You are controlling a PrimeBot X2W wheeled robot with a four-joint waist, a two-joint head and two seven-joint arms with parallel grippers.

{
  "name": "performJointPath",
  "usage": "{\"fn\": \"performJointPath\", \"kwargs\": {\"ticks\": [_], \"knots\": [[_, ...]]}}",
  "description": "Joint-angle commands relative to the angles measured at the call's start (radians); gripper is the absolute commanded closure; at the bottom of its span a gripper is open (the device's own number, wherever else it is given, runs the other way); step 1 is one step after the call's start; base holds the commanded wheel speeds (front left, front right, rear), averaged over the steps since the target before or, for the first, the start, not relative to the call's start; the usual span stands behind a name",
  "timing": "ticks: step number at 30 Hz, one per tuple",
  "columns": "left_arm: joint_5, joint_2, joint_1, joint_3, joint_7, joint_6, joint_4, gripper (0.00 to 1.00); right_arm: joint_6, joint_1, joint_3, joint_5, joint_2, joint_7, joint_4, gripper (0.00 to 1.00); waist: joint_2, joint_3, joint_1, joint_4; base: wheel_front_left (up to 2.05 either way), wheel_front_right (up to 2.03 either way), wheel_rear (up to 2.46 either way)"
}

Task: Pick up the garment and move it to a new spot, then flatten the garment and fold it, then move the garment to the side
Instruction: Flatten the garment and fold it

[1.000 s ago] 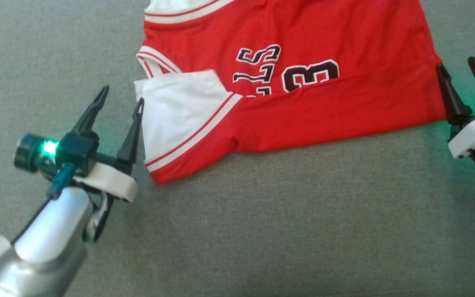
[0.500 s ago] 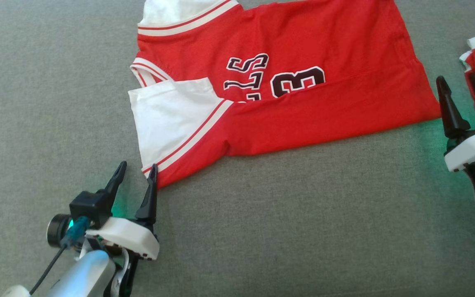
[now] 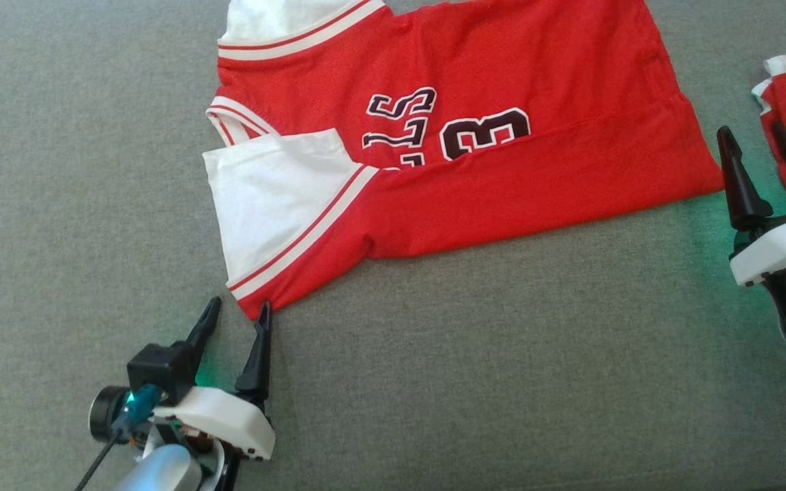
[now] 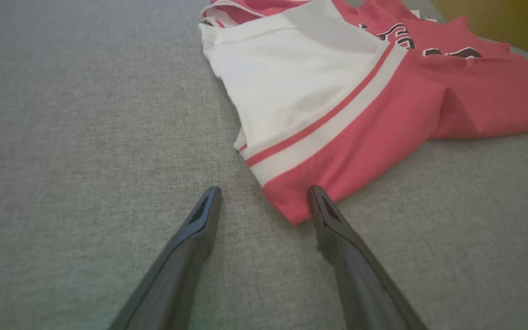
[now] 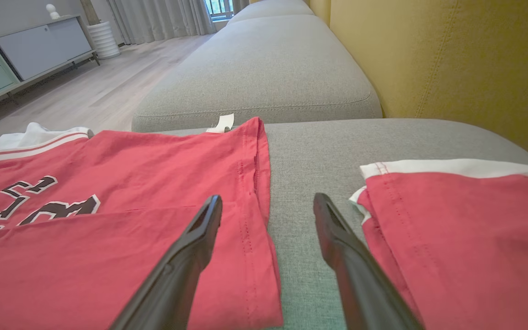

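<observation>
The red garment (image 3: 502, 184) lies partly folded on the grey cushion (image 3: 502, 382), from centre toward 12 o'clock. At 7 o'clock the left gripper (image 3: 239, 303) sits at its sleeve corner, fingers spread, holding nothing. The right gripper (image 3: 751, 129) at 3 o'clock is likewise spread and empty, beside the hem.

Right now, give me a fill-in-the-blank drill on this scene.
The jersey on the grey cushion is mostly ____.
Its black lettering is outlined in ____.
The left hand and right hand are both ____, not shut.
The backrest beside the cushion is ____.
Missing words: red; white; open; yellow.
</observation>
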Motion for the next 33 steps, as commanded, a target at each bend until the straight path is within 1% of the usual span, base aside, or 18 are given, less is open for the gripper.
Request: {"fn": "performJointPath", "kwargs": {"ticks": [1,3,4,5,6,7,10,12,14,18,19,20,21,22,25,33], "knots": [[-0.004,0.027,-0.012,0.021,0.014,0.010,-0.011,0.00,-0.001,0.012,0.002,-0.007,-0.011,-0.014,-0.023,0.00,0.0000,0.003,0.0001,0.002,0.00,0.00,0.00],[-0.006,0.027,-0.016,0.017,0.025,0.009,-0.007,0.00,-0.001,0.010,0.003,-0.008,-0.009,-0.014,-0.020,0.00,0.0000,0.007,0.0001,0.003,0.00,0.00,0.00],[-0.005,0.027,-0.019,0.015,0.026,0.009,-0.006,0.15,-0.001,0.008,0.006,-0.008,-0.008,-0.014,-0.017,0.00,0.0000,0.009,0.0001,0.005,0.00,0.00,0.00],[-0.003,0.028,-0.022,0.013,0.029,0.009,-0.004,0.55,-0.001,0.007,0.010,-0.006,-0.007,-0.014,-0.012,0.00,0.0000,0.010,0.0001,0.006,0.00,0.00,0.00],[-0.001,0.029,-0.026,0.011,0.029,0.007,-0.002,0.67,-0.001,0.005,0.014,-0.002,-0.006,-0.014,-0.002,0.00,0.0000,0.011,0.0001,0.008,0.00,0.00,0.00],[0.000,0.029,-0.029,0.009,0.030,0.004,-0.001,1.00,-0.001,0.004,0.016,0.009,-0.001,-0.010,0.014,0.00,0.0000,0.012,0.0001,0.009,0.00,0.00,0.00],[0.005,0.035,-0.039,0.004,0.032,-0.004,0.009,1.00,-0.001,-0.009,0.030,0.031,0.014,0.034,0.064,0.00,0.0000,0.013,0.0001,0.012,0.00,0.00,0.00],[0.014,0.039,-0.044,0.003,0.025,0.001,0.007,1.00,-0.001,-0.019,0.037,0.042,0.024,0.057,0.091,0.00,0.0000,0.011,0.0001,0.016,0.00,0.00,0.00],[0.026,0.045,-0.050,0.003,0.016,0.007,0.002,1.00,-0.001,-0.027,0.046,0.050,0.030,0.073,0.110,0.00,0.0000,0.010,0.0001,0.019,0.00,0.00,0.00],[0.029,0.053,-0.060,0.007,0.007,0.003,0.004,1.00,-0.001,-0.033,0.074,0.077,0.037,0.119,0.132,0.00,0.0000,0.007,0.0001,0.026,0.00,0.00,0.00],[0.029,0.054,-0.062,0.008,0.005,0.002,0.005,1.00,-0.001,-0.033,0.082,0.086,0.038,0.131,0.135,0.08,0.0000,0.006,0.0001,0.027,0.00,0.00,0.00],[0.029,0.055,-0.064,0.008,0.005,0.002,0.005,1.00,-0.001,-0.032,0.091,0.095,0.039,0.142,0.134,0.55,0.0000,0.005,0.0001,0.028,0.00,0.00,0.00],[0.030,0.056,-0.066,0.008,0.005,0.004,0.005,1.00,-0.001,-0.030,0.101,0.105,0.039,0.153,0.130,0.88,0.0000,0.005,0.0001,0.029,0.00,0.00,0.00],[0.032,0.057,-0.067,0.009,0.004,0.005,0.004,1.00,-0.001,-0.028,0.109,0.117,0.038,0.163,0.126,1.00,0.0000,0.003,0.0001,0.030,0.00,0.00,0.00],[0.036,0.063,-0.069,0.008,0.007,0.012,-0.003,1.00,-0.001,-0.019,0.127,0.148,0.024,0.175,0.112,1.00,0.0000,-0.003,0.0001,0.031,0.00,0.00,0.00],[0.030,0.089,-0.035,0.011,0.009,0.024,-0.024,1.00,-0.001,0.040,0.139,0.199,-0.030,0.139,0.078,1.00,0.0000,-0.050,0.0001,0.020,0.00,0.00,0.00]]}}
